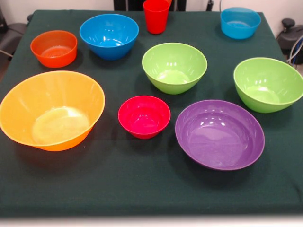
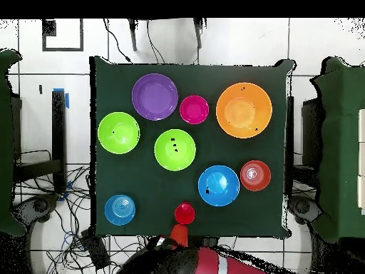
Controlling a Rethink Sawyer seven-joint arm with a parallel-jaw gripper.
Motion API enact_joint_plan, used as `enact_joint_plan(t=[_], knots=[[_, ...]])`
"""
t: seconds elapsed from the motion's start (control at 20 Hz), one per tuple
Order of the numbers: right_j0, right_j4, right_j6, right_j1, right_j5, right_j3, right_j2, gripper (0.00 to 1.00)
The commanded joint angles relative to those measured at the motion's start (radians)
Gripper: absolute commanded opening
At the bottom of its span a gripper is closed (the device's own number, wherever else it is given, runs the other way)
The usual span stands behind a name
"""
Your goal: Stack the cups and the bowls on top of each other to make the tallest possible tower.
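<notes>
All bowls stand apart and upright on the green cloth, nothing stacked. The big orange bowl (image 1: pixel 52 111) (image 2: pixel 244 110) is beside the small crimson bowl (image 1: pixel 144 117) (image 2: pixel 194 109) and the wide purple bowl (image 1: pixel 219 134) (image 2: pixel 155 96). Two lime green bowls (image 1: pixel 174 67) (image 1: pixel 268 84), two blue bowls (image 1: pixel 109 35) (image 1: pixel 240 22) and the small orange bowl (image 1: pixel 53 48) stand further toward the robot. The red cup (image 1: pixel 156 16) (image 2: pixel 184 212) stands at the robot's edge. An orange sliver (image 1: pixel 169 2) (image 2: pixel 178 234) shows behind it, perhaps the orange cup. The arm's end (image 2: pixel 175 241) is drawn back there, and the gripper is unclear.
The table (image 2: pixel 278 207) carries a dark green cloth. The robot's red and black arm (image 2: pixel 196 260) lies off the table's edge. Chairs and cables surround the table on the floor.
</notes>
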Motion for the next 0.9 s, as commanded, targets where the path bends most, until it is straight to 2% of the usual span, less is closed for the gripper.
enact_joint_plan(t=[0.05, 0.9], knots=[[0.021, -0.020, 0.086, 0.054, -0.061, -0.170, 0.055, 0.00], [0.036, -0.025, 0.087, 0.101, -0.083, -0.216, 0.041, 0.00]])
